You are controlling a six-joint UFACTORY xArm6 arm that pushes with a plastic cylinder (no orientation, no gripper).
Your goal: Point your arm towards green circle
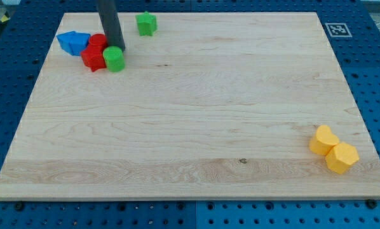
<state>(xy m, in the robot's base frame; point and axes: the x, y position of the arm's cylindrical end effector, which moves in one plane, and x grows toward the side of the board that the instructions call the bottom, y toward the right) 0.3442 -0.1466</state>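
The green circle [114, 58] sits near the view's top left, touching a red block [93, 59] on its left. A second red block [97, 42] lies just above that one. My tip [118, 48] is at the green circle's upper edge, touching or almost touching it. The dark rod runs up from there and out of the view's top. A blue block [73, 42] lies left of the red ones. A green star-shaped block [146, 24] stands apart, to the upper right of my tip.
Two yellow blocks lie together at the view's lower right: a heart-like one [322, 140] and a hexagon [341, 158]. A black-and-white marker tag [337, 29] is just right of the wooden board's [196, 114] top right corner. Blue pegboard surrounds the board.
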